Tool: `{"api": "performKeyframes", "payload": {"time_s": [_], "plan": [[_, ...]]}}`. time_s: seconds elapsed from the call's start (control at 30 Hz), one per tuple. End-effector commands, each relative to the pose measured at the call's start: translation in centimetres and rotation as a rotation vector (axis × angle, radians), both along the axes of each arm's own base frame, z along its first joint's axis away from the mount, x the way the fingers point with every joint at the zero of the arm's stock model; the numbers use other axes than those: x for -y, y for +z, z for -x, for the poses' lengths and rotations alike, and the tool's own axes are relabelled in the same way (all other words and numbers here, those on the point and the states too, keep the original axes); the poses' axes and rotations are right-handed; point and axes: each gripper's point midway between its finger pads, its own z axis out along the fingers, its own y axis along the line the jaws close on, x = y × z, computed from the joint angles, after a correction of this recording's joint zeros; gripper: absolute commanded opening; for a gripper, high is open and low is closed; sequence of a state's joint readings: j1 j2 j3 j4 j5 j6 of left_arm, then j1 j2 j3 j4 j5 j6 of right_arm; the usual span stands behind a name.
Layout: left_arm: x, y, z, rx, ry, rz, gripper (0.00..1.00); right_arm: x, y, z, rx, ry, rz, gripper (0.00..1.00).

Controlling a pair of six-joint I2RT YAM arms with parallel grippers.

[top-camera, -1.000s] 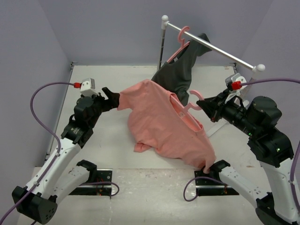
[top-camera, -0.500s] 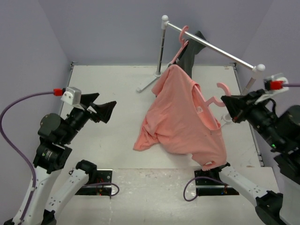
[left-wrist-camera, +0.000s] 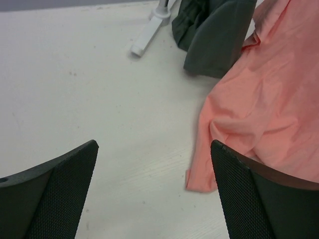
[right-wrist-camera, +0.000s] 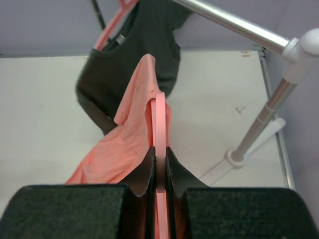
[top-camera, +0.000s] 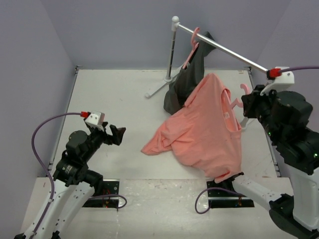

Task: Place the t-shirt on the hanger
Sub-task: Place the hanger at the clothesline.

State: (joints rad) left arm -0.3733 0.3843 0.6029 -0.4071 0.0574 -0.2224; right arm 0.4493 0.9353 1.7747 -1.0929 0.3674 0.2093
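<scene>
Our right claw [right-wrist-camera: 159,155] is pinched tight on the pink hanger [right-wrist-camera: 159,119], up in the air on the right side. The pink t-shirt [top-camera: 209,129] is draped over that hanger. Its top is lifted up, and its bottom lies on the white bench [top-camera: 109,94] in the middle. Our left claw [left-wrist-camera: 154,147] is wide and holds nothing. It hovers over the bench on the near left, apart from the t-shirt. On the far side, a dark grey garment [top-camera: 185,82] hangs on another pink hanger [top-camera: 194,40] from a metal rail [top-camera: 229,52], just behind the t-shirt.
</scene>
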Motion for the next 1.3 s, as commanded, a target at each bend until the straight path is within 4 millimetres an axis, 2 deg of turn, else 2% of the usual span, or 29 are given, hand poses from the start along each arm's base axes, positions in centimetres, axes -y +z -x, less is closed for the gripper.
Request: {"api": "performKeyframes", "payload": {"time_s": [0.0, 0.07, 0.1, 0.17, 0.4, 0.43, 0.5, 0.73, 0.87, 0.97, 1.27], "plan": [[-0.3, 1.4, -0.6, 0.078, 0.039, 0.057, 0.96, 0.9, -0.3, -3.8, 0.044, -0.147, 0.009, 0.0], [-0.5, 1.2, -0.8, 0.078, 0.054, 0.058, 0.97, 0.7, -1.1, -5.5, 0.031, -0.184, 0.018, 0.0], [-0.5, 0.8, -0.9, 0.069, 0.053, 0.056, 0.97, 0.8, -1.1, -5.5, 0.029, -0.188, 0.019, 0.0], [-0.1, 0.1, -0.9, 0.038, 0.036, 0.043, 0.97, 1.4, -1.2, -7.9, 0.022, -0.271, 0.029, 0.0], [0.3, -0.3, -0.8, 0.03, 0.008, 0.041, 0.97, 3.2, 2.4, -12.3, 0.08, -0.384, 0.013, 0.0], [0.4, -0.2, -0.7, 0.033, 0.004, 0.041, 0.97, 3.4, 3.5, -12.3, 0.103, -0.39, 0.009, 0.0], [0.4, 0.0, -0.6, 0.042, 0.001, 0.045, 0.97, 3.9, 4.4, -13.2, 0.116, -0.412, 0.005, 0.0], [0.9, -0.1, -0.5, 0.044, -0.03, 0.046, 0.97, 4.9, 5.7, -15.3, 0.135, -0.447, 0.005, 0.0], [1.0, 0.0, -0.3, 0.047, -0.042, 0.048, 0.97, 4.7, 4.2, -16.9, 0.092, -0.441, 0.014, 0.0], [1.1, 0.2, -0.2, 0.055, -0.048, 0.05, 0.97, 4.2, 1.6, -17.4, 0.039, -0.433, -0.006, 0.0], [1.6, 0.2, 0.0, 0.06, -0.078, 0.052, 0.96, 4.1, -1.1, -18.8, -0.007, -0.45, -0.017, 0.0]]}}
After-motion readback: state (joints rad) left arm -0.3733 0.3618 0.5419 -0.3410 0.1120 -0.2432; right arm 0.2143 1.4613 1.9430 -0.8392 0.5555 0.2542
